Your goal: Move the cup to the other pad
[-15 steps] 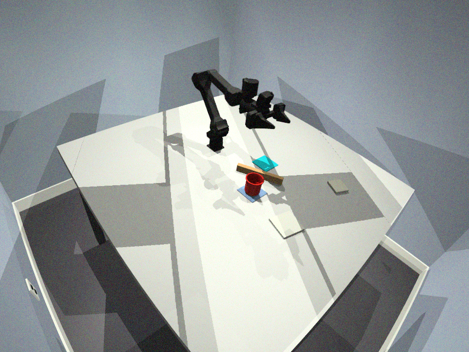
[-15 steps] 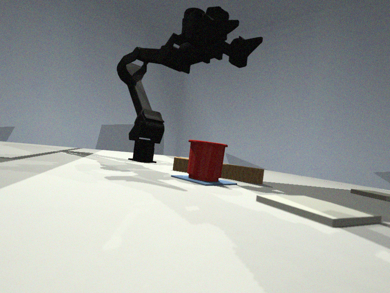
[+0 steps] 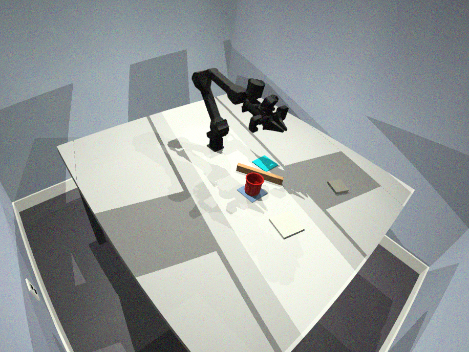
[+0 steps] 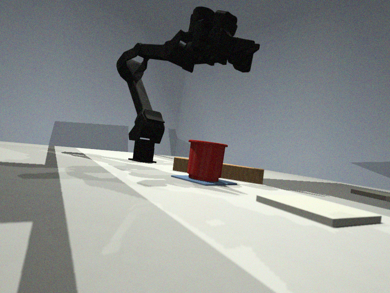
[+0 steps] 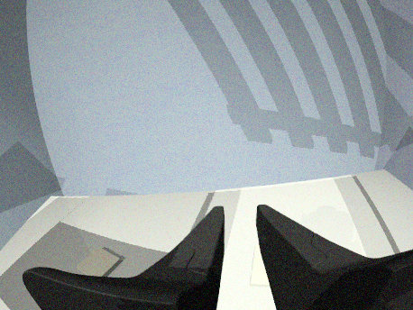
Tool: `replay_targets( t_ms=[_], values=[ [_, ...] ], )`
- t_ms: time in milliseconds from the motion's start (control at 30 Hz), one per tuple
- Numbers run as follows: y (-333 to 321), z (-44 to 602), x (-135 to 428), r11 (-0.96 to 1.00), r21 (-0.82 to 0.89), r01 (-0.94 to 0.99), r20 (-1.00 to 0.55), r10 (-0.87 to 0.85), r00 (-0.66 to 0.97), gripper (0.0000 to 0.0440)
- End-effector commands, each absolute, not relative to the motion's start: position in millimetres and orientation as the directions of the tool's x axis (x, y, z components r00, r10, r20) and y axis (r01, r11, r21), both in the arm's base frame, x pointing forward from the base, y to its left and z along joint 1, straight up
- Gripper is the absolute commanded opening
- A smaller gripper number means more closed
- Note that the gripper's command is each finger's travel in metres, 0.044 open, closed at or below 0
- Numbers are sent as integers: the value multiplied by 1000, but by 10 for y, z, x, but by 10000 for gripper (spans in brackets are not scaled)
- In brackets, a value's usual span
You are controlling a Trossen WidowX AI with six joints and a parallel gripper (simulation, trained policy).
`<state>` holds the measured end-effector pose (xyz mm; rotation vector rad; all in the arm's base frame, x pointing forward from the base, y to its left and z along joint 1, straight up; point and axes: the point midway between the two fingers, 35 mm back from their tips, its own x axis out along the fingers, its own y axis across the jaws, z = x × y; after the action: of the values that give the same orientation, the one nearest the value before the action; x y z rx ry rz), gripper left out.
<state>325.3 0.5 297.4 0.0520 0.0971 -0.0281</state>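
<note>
High oblique top, low tabletop exterior, both catching arm; wrist outward

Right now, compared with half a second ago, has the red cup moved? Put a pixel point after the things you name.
No. The red cup (image 3: 254, 186) (image 4: 205, 162) still stands upright on the blue pad (image 3: 262, 193) (image 4: 227, 182), in the same place beside the wooden bar (image 3: 272, 178) (image 4: 243, 173).
</note>
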Motion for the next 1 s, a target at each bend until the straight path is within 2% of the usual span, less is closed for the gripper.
replay_targets(
  t_ms=[0, 267, 967],
  values=[
    [48, 2977, 3287, 997, 68, 24, -131, -15, 991, 52],
    [175, 2902, 3370, 994, 107, 5, -240, 21, 971, 84],
    [408, 2706, 3520, 983, 179, 38, -522, 62, 851, 93]
  ],
)
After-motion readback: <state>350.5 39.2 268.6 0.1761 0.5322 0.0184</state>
